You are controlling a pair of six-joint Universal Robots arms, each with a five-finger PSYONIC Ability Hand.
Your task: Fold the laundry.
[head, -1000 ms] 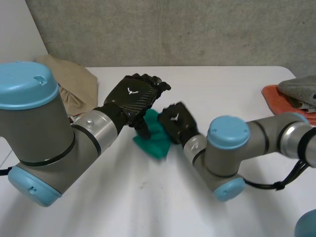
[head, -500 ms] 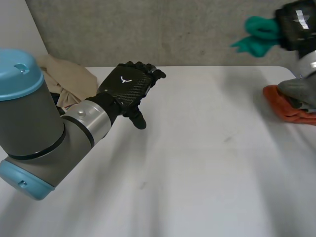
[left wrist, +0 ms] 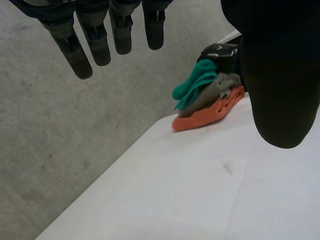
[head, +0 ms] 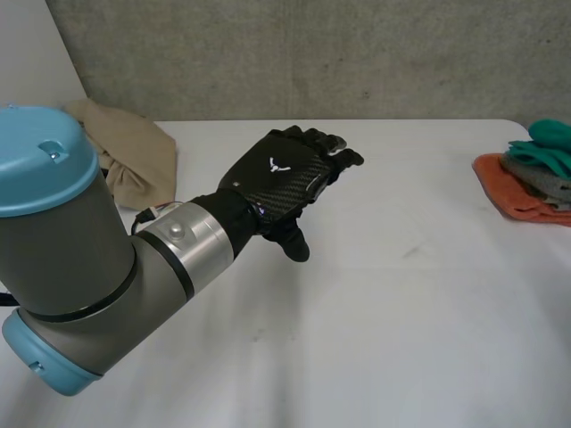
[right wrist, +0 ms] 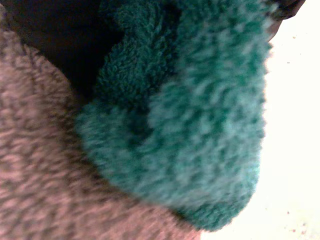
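A green terry cloth (head: 542, 147) lies bunched on top of a grey cloth (head: 533, 174) and an orange cloth (head: 507, 192), stacked at the table's right edge. In the left wrist view my right hand (left wrist: 220, 51) sits at the far side of the green cloth (left wrist: 197, 82). In the right wrist view the green cloth (right wrist: 200, 125) is gathered under my right hand (right wrist: 45, 35), resting on the grey cloth (right wrist: 35, 175). My left hand (head: 281, 178) hovers over the table's middle, fingers (left wrist: 80, 50) straight and holding nothing.
A beige cloth (head: 134, 156) lies heaped at the table's back left corner. The white table (head: 401, 312) stretches between my left hand and the stack. A concrete wall (head: 357, 53) stands behind the table's far edge.
My right hand lifted the green cloth from the table's middle, swung it up and right, and brought it down onto the stack. My left hand shifted a little to the right.
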